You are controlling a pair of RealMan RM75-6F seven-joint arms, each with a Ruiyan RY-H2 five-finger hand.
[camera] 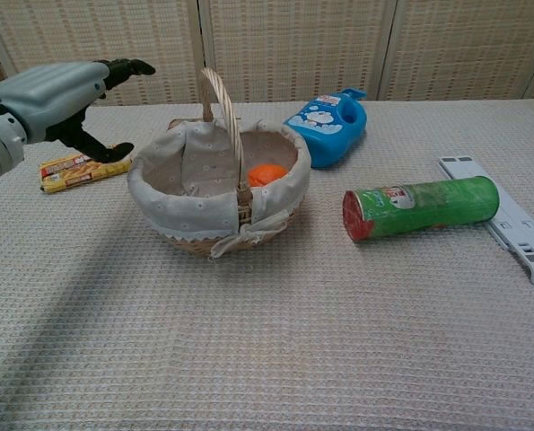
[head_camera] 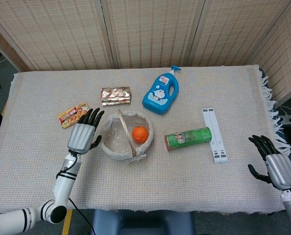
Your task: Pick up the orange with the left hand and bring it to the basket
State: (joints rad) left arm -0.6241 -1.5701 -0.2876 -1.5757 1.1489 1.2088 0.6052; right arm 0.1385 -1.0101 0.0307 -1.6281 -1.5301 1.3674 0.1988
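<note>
- Left robot hand [head_camera: 82, 135] hovered just left of the round wicker basket with pale cloth lining [head_camera: 112, 147], fingers spread apart, nothing in it; chest view showed the same robot hand [camera: 56, 88] raised above the table, palm empty.
- Round orange fruit [head_camera: 140, 134] lay inside the basket, on the lining, right of the arched handle; in chest view the orange [camera: 267, 174] peeked over the near rim, low in the basket [camera: 159, 197].
- Right robot hand [head_camera: 277, 165] sat at the table's right edge, well apart from everything, fingers spread, holding nothing.
- Table with beige woven cloth [head_camera: 47, 171] carried all items.
- Green cylindrical chip can with red end [head_camera: 188, 138] lay on its side right of the basket, near but not touching.
- White flat folding stand [head_camera: 214, 135] lay just right of the can, touching or nearly so; cannot tell which.
- Blue bottle with cartoon label and pump top [head_camera: 161, 92] lay flat behind the basket, toward the right.
- Shiny brown-red snack packet [head_camera: 116, 95] lay behind the basket, left of the bottle.
- Yellow-red snack packet [head_camera: 72, 114] lay just beyond the left robot hand's fingertips.
</note>
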